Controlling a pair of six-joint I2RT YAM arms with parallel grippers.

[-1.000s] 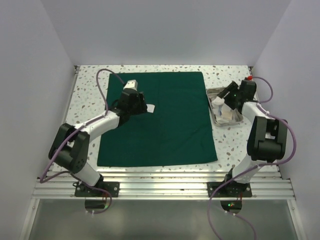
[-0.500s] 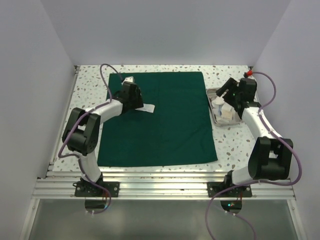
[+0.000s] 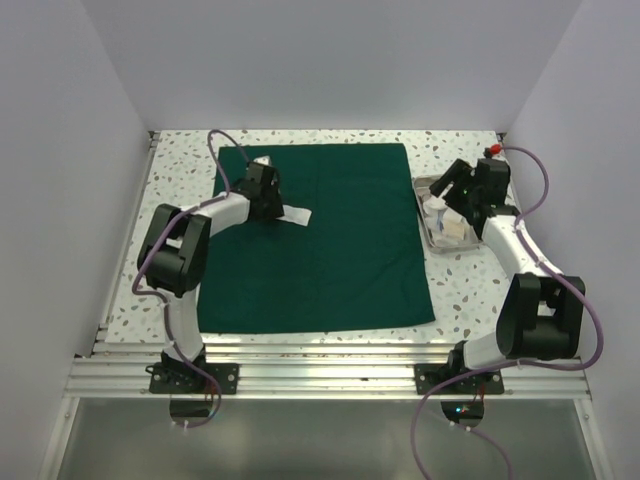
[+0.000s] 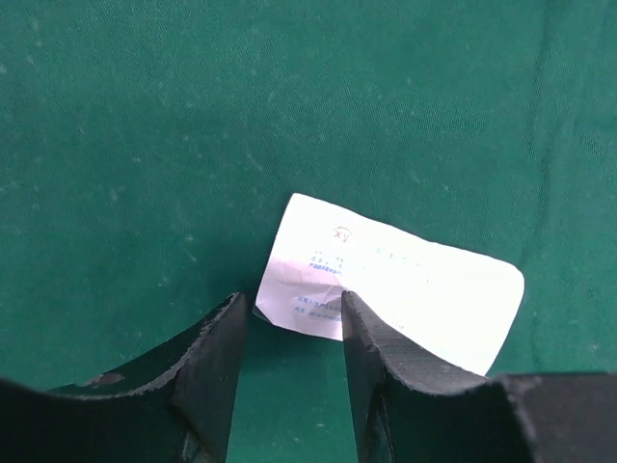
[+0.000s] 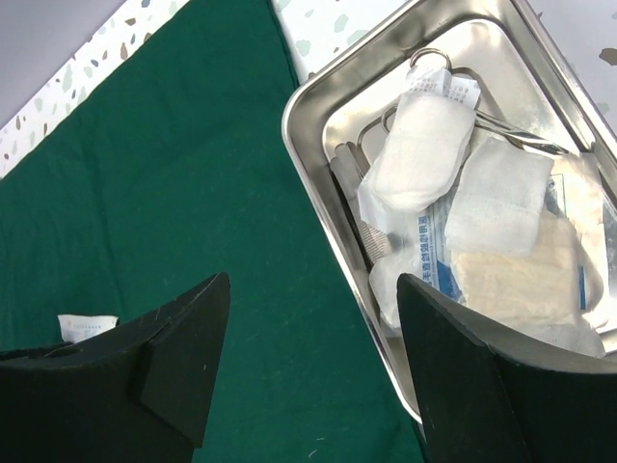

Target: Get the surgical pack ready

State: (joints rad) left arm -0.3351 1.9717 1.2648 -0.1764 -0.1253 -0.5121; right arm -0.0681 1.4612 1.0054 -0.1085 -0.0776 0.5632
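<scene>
The surgical pack is a dark green drape (image 3: pixel 320 240) spread flat as a large square over the middle of the table. A small white printed packet (image 3: pixel 296 215) (image 4: pixel 395 285) lies on its back left part. My left gripper (image 3: pixel 278 207) (image 4: pixel 292 309) hovers low at the packet's near corner. Its jaws are apart and grip nothing. My right gripper (image 3: pixel 447 196) (image 5: pixel 313 282) hangs wide open over the left rim of the steel tray (image 3: pixel 428 235) (image 5: pixel 347 253), which stands just right of the drape.
The tray holds several white gauze packets (image 5: pixel 419 145) and steel instruments with ring handles (image 5: pixel 434 56). Speckled tabletop (image 3: pixel 180 200) shows round the drape. White walls close in the back and both sides.
The left arm has folded toward the back right while its gripper stayed by the packet, with its jaws narrower. The right arm stretched out and its gripper shifted slightly over the tray.
</scene>
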